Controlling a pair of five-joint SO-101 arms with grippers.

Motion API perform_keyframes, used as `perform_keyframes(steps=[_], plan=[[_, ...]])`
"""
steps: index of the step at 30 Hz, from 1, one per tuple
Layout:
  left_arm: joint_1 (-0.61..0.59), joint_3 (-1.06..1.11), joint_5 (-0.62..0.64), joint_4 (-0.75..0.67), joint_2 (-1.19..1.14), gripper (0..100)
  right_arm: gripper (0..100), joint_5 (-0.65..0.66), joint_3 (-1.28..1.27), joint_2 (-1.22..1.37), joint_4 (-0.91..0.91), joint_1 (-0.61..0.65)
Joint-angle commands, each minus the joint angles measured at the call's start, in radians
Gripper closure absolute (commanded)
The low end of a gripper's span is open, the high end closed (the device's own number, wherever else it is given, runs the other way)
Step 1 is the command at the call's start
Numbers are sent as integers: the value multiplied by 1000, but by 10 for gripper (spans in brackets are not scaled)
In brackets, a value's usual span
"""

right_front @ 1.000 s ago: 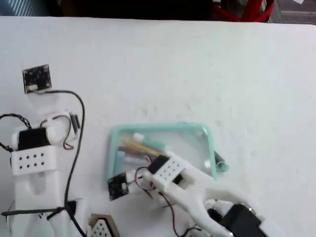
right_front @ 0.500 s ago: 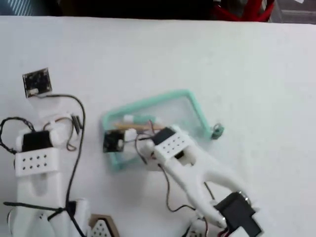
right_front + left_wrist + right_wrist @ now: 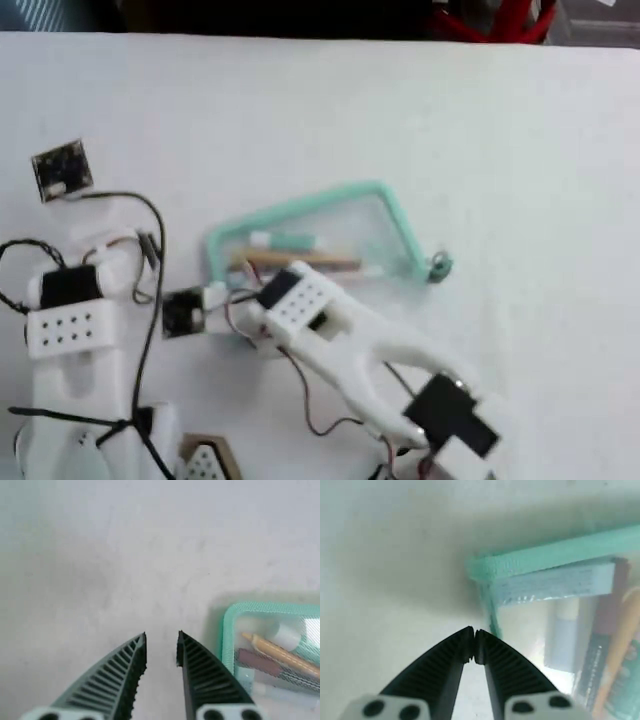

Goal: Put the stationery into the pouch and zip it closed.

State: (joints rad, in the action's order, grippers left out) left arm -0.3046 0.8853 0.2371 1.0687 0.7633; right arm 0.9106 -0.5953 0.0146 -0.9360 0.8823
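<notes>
The clear pouch (image 3: 375, 215) with a teal border lies tilted at mid-table, its zipper pull (image 3: 438, 265) hanging off the right corner. Inside are a tan stick (image 3: 310, 261), a white-and-teal item (image 3: 285, 241) and a brown pen (image 3: 260, 662). My right arm (image 3: 300, 300) lies across the pouch's near left end. Its gripper (image 3: 472, 640) is shut, tips together just beside the pouch's teal corner (image 3: 487, 567), with nothing seen between them. My left arm (image 3: 70, 310) stands at the left; its gripper (image 3: 161, 637) is slightly open over bare table, left of the pouch (image 3: 272, 610).
White table (image 3: 400, 110) all around, with open room behind and to the right of the pouch. The left arm's cable (image 3: 160, 250) loops between the two arms. Dark clutter lines the far edge (image 3: 480, 20).
The pouch swung from square to tilted and slid away from the arms. My right arm swept left along its near edge. The left arm edged slightly nearer and left.
</notes>
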Motion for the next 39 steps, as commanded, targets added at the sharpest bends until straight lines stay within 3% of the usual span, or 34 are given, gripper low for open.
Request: perform_keyframes(steps=[1, 7, 14, 18, 22, 26, 29, 33, 39], plan=[[-10, -6, 9, -20, 27, 883, 979, -6, 161, 157, 13, -21], [-7, -6, 9, -20, 27, 882, 979, -173, 339, 193, 22, -104], [-4, -3, 5, -44, 25, 880, 980, -345, 305, -88, 15, -163], [21, 43, 2, -150, 25, 880, 980, -376, 233, -358, 13, -323], [97, 74, 2, -293, 27, 880, 980, -385, 114, -650, 18, -559], [153, -34, 0, -384, 27, 880, 980, -505, 37, -894, 19, -757], [148, -167, -75, -338, 27, 883, 980, -588, -2, -1058, -21, -802], [137, -404, -118, -157, 28, 883, 980, -525, -44, -1190, -114, -745], [137, -772, -126, 126, 28, 880, 980, -529, -87, -1285, -119, -740]])
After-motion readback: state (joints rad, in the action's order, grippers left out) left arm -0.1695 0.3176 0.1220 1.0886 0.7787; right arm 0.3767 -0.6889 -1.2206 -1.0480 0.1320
